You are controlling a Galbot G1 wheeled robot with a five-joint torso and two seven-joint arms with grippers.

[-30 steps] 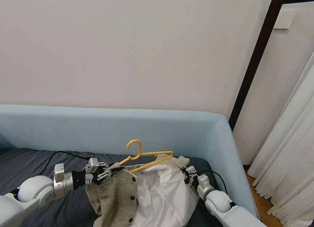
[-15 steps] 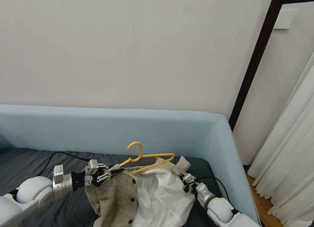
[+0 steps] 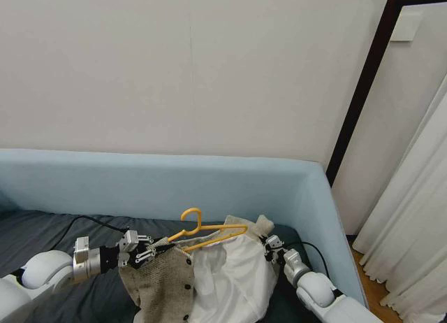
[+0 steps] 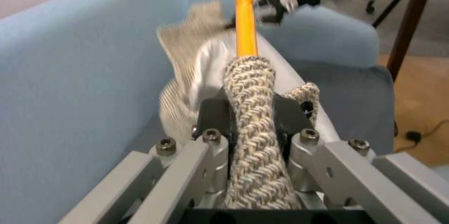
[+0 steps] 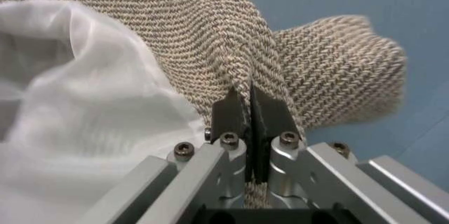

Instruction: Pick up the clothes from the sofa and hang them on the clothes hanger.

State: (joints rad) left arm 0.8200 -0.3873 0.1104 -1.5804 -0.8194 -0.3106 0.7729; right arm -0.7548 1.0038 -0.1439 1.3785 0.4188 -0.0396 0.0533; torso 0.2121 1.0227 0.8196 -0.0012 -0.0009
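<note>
Arms stretch forward; left end effector and right end effector each pinch the cardigan. Hanger between them, apparently inside it; sofa beneath.

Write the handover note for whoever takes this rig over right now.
Left pincer: shut on the knit cardigan where it wraps one arm of the yellow hanger.
Right pincer: shut on the cardigan's other shoulder edge, beside the white fabric.
Both hold it over the sofa, its lower part hanging.
Done: cardigan picked up, one hanger arm sleeved.
Left: probably seating the right shoulder on the hanger; whether it is already on, I cannot tell.
</note>
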